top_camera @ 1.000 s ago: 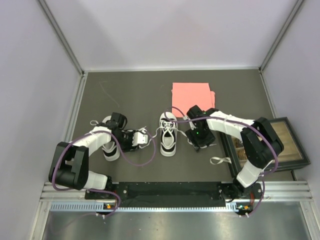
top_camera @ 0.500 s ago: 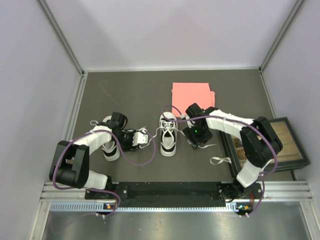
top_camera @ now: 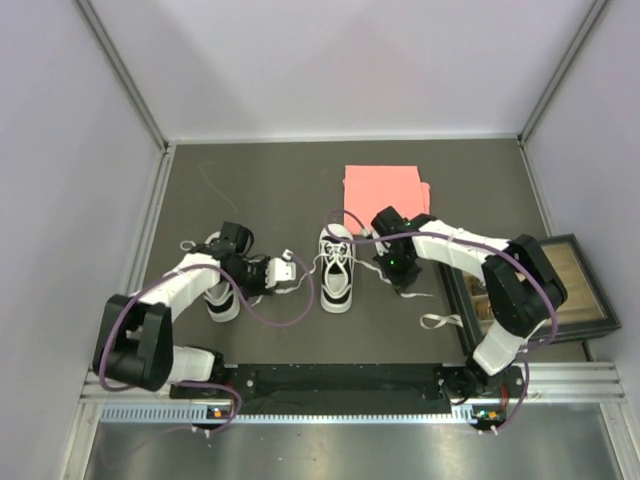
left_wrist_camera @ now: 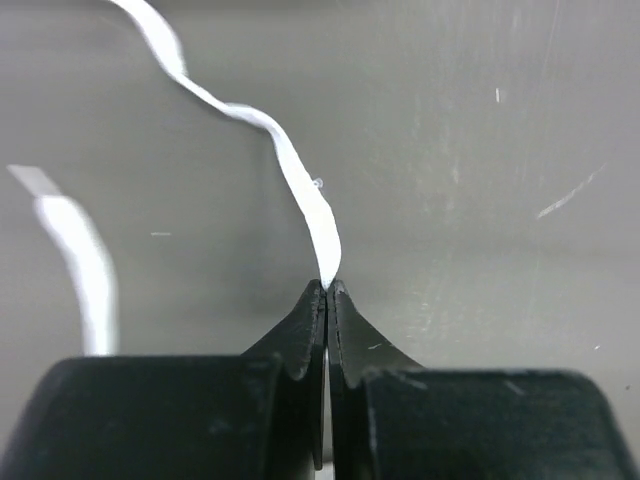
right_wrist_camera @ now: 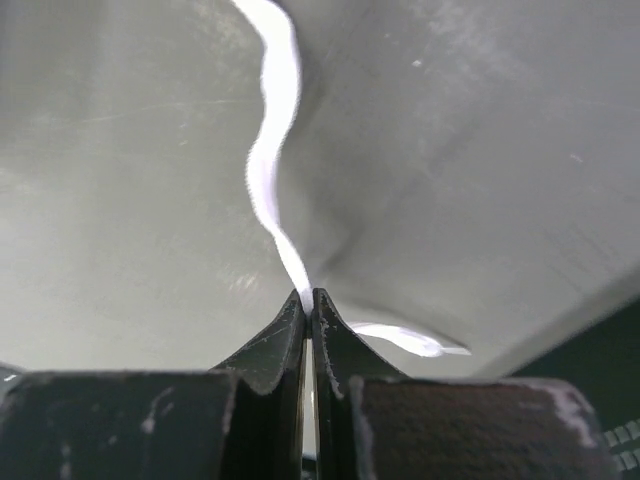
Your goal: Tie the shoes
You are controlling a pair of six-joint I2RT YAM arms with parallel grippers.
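Note:
Two white shoes with black sides sit on the dark mat. One shoe [top_camera: 337, 276] is in the middle, and the other shoe [top_camera: 221, 292] lies partly under my left arm. My left gripper [top_camera: 284, 272] is just left of the middle shoe. In the left wrist view, this left gripper [left_wrist_camera: 327, 290] is shut on a white lace [left_wrist_camera: 300, 185] that runs up and to the left. My right gripper [top_camera: 399, 274] is just right of the same shoe. The right wrist view shows the right gripper [right_wrist_camera: 308, 297] shut on another white lace [right_wrist_camera: 268, 160].
A pink sheet [top_camera: 385, 190] lies behind the middle shoe. A dark framed tray [top_camera: 565, 290] stands at the right edge, with a loose white strip [top_camera: 436, 320] at its left side. Grey walls close in the mat on three sides.
Both grippers stood open and have now shut, each on a lace. The left gripper has drawn back slightly to the left. The right gripper has edged toward the middle shoe.

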